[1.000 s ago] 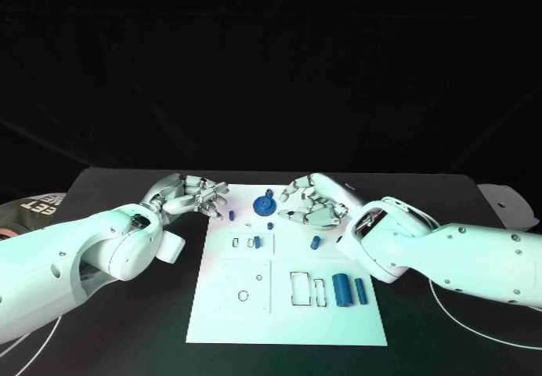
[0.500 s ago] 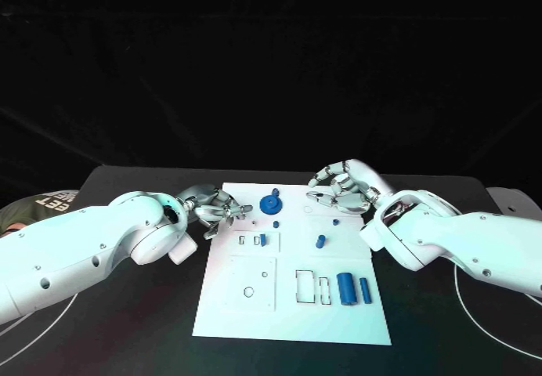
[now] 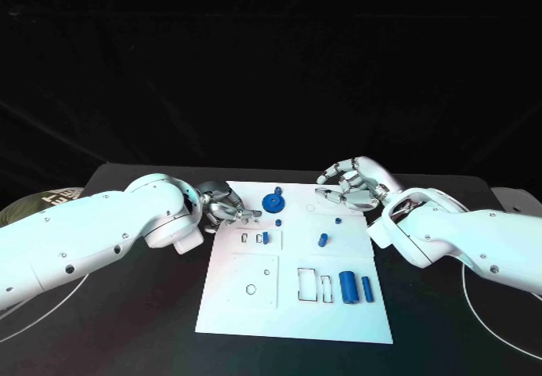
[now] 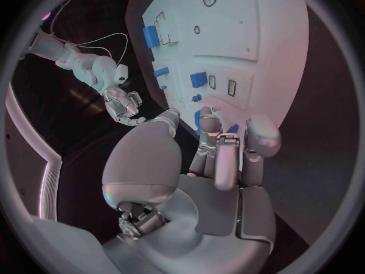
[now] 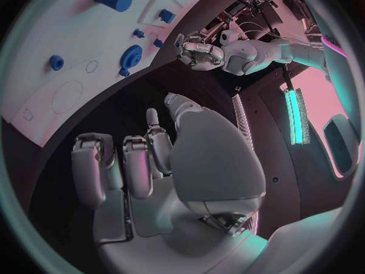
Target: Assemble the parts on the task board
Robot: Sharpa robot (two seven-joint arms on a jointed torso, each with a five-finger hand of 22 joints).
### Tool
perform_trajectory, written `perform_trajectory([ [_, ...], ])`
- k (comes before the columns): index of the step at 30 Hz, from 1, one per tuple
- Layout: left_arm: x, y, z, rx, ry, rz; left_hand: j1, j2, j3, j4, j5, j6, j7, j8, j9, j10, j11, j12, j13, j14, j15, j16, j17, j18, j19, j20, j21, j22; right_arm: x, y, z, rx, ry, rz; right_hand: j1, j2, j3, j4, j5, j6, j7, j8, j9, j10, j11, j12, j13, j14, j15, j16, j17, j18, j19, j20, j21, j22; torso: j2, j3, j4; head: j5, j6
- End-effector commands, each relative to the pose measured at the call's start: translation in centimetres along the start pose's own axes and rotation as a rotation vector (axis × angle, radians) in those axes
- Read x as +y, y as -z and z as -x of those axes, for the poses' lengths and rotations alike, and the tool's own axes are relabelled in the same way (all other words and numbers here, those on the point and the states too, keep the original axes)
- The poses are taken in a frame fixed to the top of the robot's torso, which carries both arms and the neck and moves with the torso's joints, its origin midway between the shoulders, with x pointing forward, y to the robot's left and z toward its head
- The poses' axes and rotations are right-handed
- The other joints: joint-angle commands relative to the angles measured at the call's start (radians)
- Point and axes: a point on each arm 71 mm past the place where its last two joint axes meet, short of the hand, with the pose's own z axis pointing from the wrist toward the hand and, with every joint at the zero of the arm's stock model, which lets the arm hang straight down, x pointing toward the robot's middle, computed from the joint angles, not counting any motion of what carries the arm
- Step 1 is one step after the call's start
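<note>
The white task board [image 3: 296,298] lies in the middle of the black table [image 3: 124,313], with a blue gear [image 3: 272,203] near its far edge, small blue parts [image 3: 322,239] mid-board and two blue cylinders [image 3: 349,287] at its near right. The left hand [image 3: 222,209] sits at the board's far left edge, fingers [image 4: 221,158] curled together, and whether they pinch anything cannot be told. The right hand [image 3: 352,185] hovers at the far right corner, its fingers [image 5: 137,167] curled in on nothing.

The task board [image 3: 243,309] lies mid-tabletop [image 3: 124,313]. On it, a gear [image 3: 272,203] sits at the far edge, 2 cylinders [image 3: 355,288] lie side by side near the right edge. The left hand [image 3: 222,210] is at the board's far-left edge, the right hand [image 3: 352,186] beyond its far-right corner.
</note>
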Motion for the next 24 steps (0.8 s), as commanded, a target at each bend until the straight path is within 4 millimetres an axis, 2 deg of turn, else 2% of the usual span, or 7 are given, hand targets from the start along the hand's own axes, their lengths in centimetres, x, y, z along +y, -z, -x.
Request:
perform_trajectory([
  [1, -0.3, -0.2, -0.3, 0.053, -0.070, 0.043, 0.001, 0.001, -0.005, -0.003, 0.001, -0.007, -0.005, 0.004, 0.004, -0.002, -0.001, 0.002, -0.004, 0.088, -0.007, 0.003, 0.198, -0.006, 0.005, -0.001, 0.004, -0.003, 0.0, 0.0, -0.1, 0.015, 0.002, -0.001, 0.002, -0.013, 0.009, -0.002, 0.014, -0.009, 0.001, 0.005, 0.001, 0.000, -0.001, -0.003, 0.079, 0.079, -0.006, -0.004, 0.150, 0.019, 0.050, -0.009, -0.008, 0.216, 0.002, 0.0001, 0.0017, 0.000, -0.002],
  [5, -0.8, -0.5, -0.2, 0.074, -0.097, 0.047, 0.009, -0.001, -0.007, -0.003, 0.005, -0.013, -0.004, 0.005, 0.007, -0.019, 0.000, -0.013, -0.026, 0.081, -0.007, -0.009, 0.175, -0.004, -0.001, -0.001, -0.001, -0.014, -0.1, 0.0, 0.0, 0.015, 0.006, -0.006, 0.001, -0.015, 0.010, -0.002, 0.020, -0.010, 0.001, 0.006, 0.001, 0.000, -0.001, -0.003, 0.079, 0.078, -0.006, -0.005, 0.149, 0.019, 0.050, -0.009, -0.007, 0.216, 0.002, 0.0000, 0.0018, 0.001, -0.003],
  [13, -1.8, -1.2, 0.1, 0.107, -0.163, 0.063, 0.008, -0.001, -0.009, -0.001, 0.004, -0.014, -0.003, 0.005, 0.007, -0.018, 0.000, -0.011, -0.022, 0.084, -0.007, -0.004, 0.185, -0.006, 0.003, -0.001, 0.003, -0.006, -0.2, -0.1, 0.0, 0.010, 0.011, -0.014, -0.004, -0.020, 0.011, 0.000, 0.027, -0.012, 0.001, 0.007, 0.001, 0.000, -0.001, -0.004, 0.077, 0.078, -0.006, -0.006, 0.147, 0.020, 0.048, -0.009, -0.012, 0.214, 0.004, -0.0009, 0.0013, 0.005, -0.005],
  [16, -2.1, -1.6, 0.2, 0.115, -0.178, 0.069, 0.007, -0.001, -0.009, -0.001, 0.004, -0.015, -0.003, 0.005, 0.007, -0.018, 0.000, -0.011, -0.022, 0.086, -0.007, -0.002, 0.191, -0.006, 0.004, -0.001, 0.004, -0.002, -0.2, -0.1, 0.0, 0.003, 0.011, -0.014, -0.006, -0.021, 0.011, 0.001, 0.029, -0.013, 0.002, 0.007, 0.001, -0.001, 0.000, -0.005, 0.077, 0.078, -0.005, -0.006, 0.147, 0.020, 0.047, -0.009, -0.014, 0.213, 0.003, -0.0003, 0.0003, 0.004, -0.004],
  [19, -2.4, -1.8, 0.2, 0.121, -0.191, 0.072, 0.007, 0.000, -0.009, -0.001, 0.005, -0.015, -0.003, 0.004, 0.007, -0.016, 0.000, -0.009, -0.019, 0.088, -0.007, 0.001, 0.197, -0.007, 0.007, -0.001, 0.007, 0.003, -0.2, -0.2, 0.1, -0.012, -0.001, -0.013, -0.013, -0.021, 0.012, 0.005, 0.018, -0.020, 0.003, 0.004, -0.002, -0.006, 0.001, -0.012, 0.071, 0.077, -0.004, -0.008, 0.143, 0.022, 0.044, -0.008, -0.021, 0.210, 0.003, -0.0024, 0.0011, -0.004, -0.004],
  [23, -2.7, -2.1, 0.1, 0.133, -0.200, 0.075, 0.006, 0.002, -0.009, -0.001, 0.006, -0.015, -0.003, 0.004, 0.008, -0.011, 0.000, -0.003, -0.009, 0.091, -0.007, 0.007, 0.208, -0.009, 0.010, -0.001, 0.011, 0.011, -0.2, -0.3, 0.2, -0.035, -0.027, -0.012, -0.015, -0.018, 0.025, 0.007, -0.006, -0.027, 0.006, -0.004, -0.011, -0.061, 0.003, -0.089, 0.007, 0.064, -0.003, -0.032, 0.097, 0.036, 0.014, -0.007, -0.082, 0.184, 0.003, -0.0028, 0.0014, -0.013, -0.003],
  [24, -2.8, -2.2, 0.0, 0.140, -0.200, 0.075, 0.005, 0.003, -0.009, -0.001, 0.005, -0.015, -0.003, 0.004, 0.008, -0.011, 0.000, -0.003, -0.009, 0.091, -0.007, 0.007, 0.209, -0.009, 0.011, -0.001, 0.011, 0.012, -0.1, -0.4, 0.2, -0.048, -0.039, -0.009, -0.016, -0.022, 0.034, 0.007, -0.007, -0.028, 0.007, -0.006, -0.015, -0.114, 0.002, -0.169, -0.060, 0.045, -0.004, -0.069, 0.037, 0.053, -0.025, -0.007, -0.166, 0.147, 0.003, -0.0025, 0.0016, -0.015, -0.004],
])
